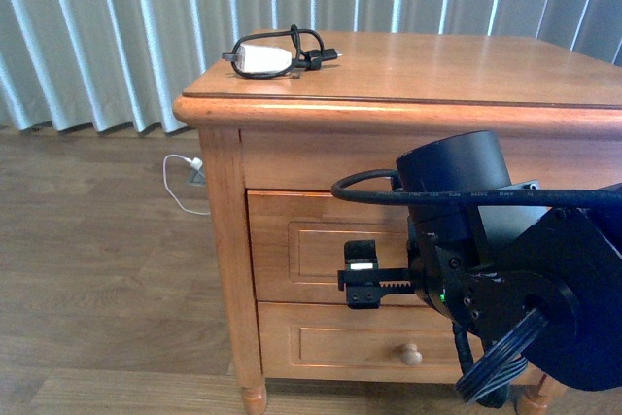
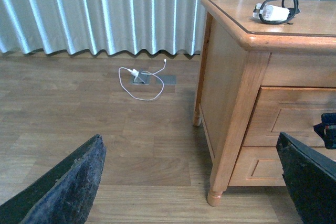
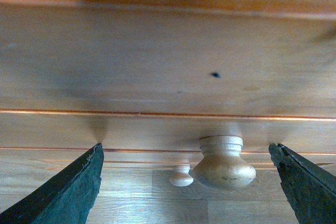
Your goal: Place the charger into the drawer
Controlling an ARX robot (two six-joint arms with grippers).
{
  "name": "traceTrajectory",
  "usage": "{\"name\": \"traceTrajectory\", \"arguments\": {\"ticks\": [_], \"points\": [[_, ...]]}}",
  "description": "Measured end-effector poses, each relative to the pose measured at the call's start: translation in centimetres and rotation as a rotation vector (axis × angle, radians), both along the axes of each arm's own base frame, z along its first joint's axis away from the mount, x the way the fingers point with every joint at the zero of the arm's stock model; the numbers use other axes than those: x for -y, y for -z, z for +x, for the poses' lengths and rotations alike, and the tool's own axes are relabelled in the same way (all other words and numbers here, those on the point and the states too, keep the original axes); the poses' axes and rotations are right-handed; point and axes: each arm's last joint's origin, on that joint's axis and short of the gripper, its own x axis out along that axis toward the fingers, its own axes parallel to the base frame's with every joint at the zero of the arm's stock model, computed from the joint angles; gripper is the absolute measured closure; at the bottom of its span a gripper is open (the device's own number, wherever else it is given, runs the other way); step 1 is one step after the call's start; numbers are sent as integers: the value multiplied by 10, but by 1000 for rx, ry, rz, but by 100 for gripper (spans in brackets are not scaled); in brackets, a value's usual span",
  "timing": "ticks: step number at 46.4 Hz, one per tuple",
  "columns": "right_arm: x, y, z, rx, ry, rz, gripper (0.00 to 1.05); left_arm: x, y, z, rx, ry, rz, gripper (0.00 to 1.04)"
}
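Right gripper (image 3: 186, 150) (spread) faces knob (image 3: 223, 163) — drawer (image 1: 301, 240) closed.

Black right arm (image 1: 530, 298), cylindrical housing (image 1: 455, 170), looped cable (image 1: 389, 192), perhaps green light (image 1: 442, 295)

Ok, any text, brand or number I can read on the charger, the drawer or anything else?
No text is readable in any view.
Charger: plain white, no legible print.
Drawer front and its knob: bare wood, no marks.
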Motion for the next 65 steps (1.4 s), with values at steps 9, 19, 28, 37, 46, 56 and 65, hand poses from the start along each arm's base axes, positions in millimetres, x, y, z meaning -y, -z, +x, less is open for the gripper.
{"name": "traceTrajectory", "arguments": {"ticks": [9, 19, 28, 37, 46, 56, 65], "points": [[1, 0, 0, 2, 2, 0, 9, 0, 0, 0, 0, 0, 0, 6], [1, -2, 0, 3, 1, -1, 9, 0, 0, 0, 0, 0, 0, 6], [2, -3, 0, 3, -1, -3, 9, 0, 0, 0, 0, 0, 0, 6], [3, -3, 0, 3, 1, -3, 9, 0, 0, 0, 0, 0, 0, 6], [4, -4, 1, 7, 1, -13, 32, 0, 0, 0, 0, 0, 0, 6], [5, -4, 2, 16, 3, -21, 67, 0, 0, 0, 0, 0, 0, 6], [6, -4, 1, 15, 4, -31, 81, 0, 0, 0, 0, 0, 0, 6]]}}
